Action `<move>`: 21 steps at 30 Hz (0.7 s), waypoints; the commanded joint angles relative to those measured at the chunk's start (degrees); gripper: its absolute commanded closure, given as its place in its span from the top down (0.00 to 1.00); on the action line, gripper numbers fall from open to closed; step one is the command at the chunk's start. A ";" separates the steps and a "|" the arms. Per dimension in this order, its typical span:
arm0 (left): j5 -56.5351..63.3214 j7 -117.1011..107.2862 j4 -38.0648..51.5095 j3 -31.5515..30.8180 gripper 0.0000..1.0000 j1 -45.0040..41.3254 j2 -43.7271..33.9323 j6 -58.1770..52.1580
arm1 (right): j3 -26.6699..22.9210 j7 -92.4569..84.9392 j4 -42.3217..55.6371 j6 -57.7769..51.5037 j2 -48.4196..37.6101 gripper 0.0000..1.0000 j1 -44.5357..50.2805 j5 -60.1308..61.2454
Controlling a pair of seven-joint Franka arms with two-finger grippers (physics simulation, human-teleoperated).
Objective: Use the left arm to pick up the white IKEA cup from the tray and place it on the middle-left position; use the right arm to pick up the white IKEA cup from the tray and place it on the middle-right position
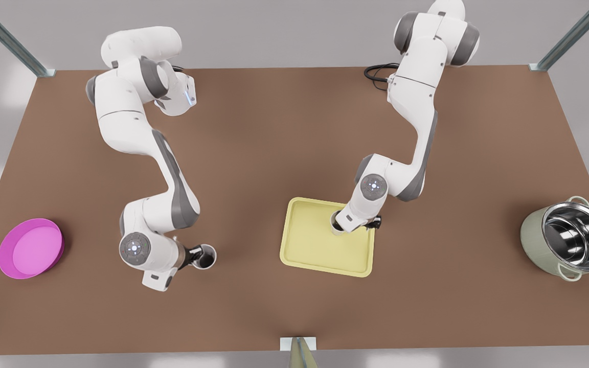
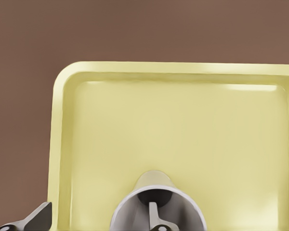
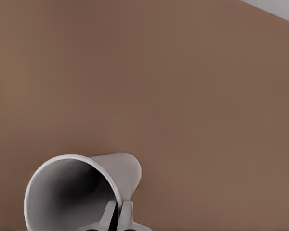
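The pale yellow tray [image 1: 320,255] lies at the table's centre. A white cup [image 1: 334,223] stands near its middle, a little toward the far side, mostly under my left gripper [image 1: 340,223]. In the left wrist view this gripper [image 2: 100,208] is open, with one finger inside the cup [image 2: 156,192] and the other finger [image 2: 36,219] well outside its wall, at the tray's edge. On the front view's left, my right gripper [image 1: 196,253] is shut on the rim of a second white cup [image 1: 207,257] over bare brown tabletop. Its fingers [image 3: 118,211] pinch the wall of that cup [image 3: 72,192].
A round magenta plate [image 1: 31,248] sits near the table edge at the front view's left. A pale green pot [image 1: 568,243] with a steel inside stands at the far right. Metal posts rise at the back corners, and a small bracket [image 1: 298,343] sits on the front edge.
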 commanded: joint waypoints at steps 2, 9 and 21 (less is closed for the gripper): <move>0.08 -1.09 -0.37 -0.08 0.98 0.00 0.59 2.27 | 0.03 -9.78 -0.06 1.47 0.31 0.14 -0.07 -0.50; -0.45 -2.06 -0.19 -0.17 0.80 -0.36 1.64 4.30 | 0.03 -11.45 -0.06 2.43 1.89 0.14 -0.95 -0.41; -1.85 -2.67 1.21 -0.08 0.30 -0.18 1.47 3.86 | 0.21 -15.58 -0.06 4.36 2.95 0.17 -2.44 -0.15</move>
